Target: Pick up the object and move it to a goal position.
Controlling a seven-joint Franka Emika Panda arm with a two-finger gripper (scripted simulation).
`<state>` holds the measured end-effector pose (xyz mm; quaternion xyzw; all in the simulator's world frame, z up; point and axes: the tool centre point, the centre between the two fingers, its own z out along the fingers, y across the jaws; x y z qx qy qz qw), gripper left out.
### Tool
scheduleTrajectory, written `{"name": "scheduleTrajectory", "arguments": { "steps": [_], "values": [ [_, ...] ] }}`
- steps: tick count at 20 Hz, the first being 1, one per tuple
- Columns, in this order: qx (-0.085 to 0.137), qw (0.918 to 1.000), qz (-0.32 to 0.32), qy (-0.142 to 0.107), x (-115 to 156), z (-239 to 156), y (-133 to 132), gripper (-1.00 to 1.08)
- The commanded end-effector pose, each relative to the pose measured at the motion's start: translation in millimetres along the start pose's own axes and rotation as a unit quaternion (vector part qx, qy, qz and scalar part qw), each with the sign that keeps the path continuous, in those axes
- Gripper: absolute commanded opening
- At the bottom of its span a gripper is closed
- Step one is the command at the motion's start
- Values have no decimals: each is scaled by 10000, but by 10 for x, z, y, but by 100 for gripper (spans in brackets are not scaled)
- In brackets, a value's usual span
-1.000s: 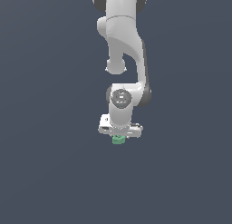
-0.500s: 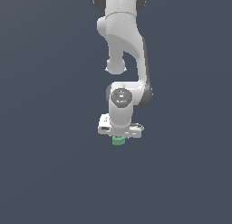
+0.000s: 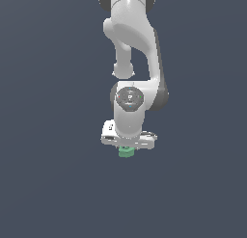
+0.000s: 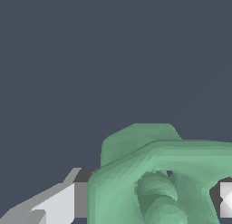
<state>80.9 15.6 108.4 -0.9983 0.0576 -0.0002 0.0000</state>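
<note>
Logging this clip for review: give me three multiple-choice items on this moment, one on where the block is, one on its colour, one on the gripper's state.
1. Where is the block?
A. Directly under the gripper
B. Far off at the exterior view's left
C. On top of the arm's elbow

2. What colour is the block?
A. Red
B. Green
C. Yellow

3. What is the gripper doing?
A. Wide open, holding nothing
B. Out of sight
C. Shut on the block

Answers: 1 A, green shows just below the gripper body; 2 B, both views show green; 3 C, the wrist view shows a finger against the block.

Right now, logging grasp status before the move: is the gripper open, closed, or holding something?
Gripper: closed on the small green chunky block, which sits between its jaws.
</note>
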Motion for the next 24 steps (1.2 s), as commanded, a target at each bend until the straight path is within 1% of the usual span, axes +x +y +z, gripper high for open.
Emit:
{"name": "scheduleTrajectory", "arguments": {
  "steps": [1,6,11,17,24],
  "values": [
    [0,10000,0,0,110,-174,-8,-100],
    [-2,10000,0,-1,323,-488,-27,-100],
    [-2,10000,0,-1,471,-697,-40,-100],
    [-2,10000,0,-1,572,-833,-50,-100],
    [-2,10000,0,-1,610,-881,-53,-100]
  ]
}}
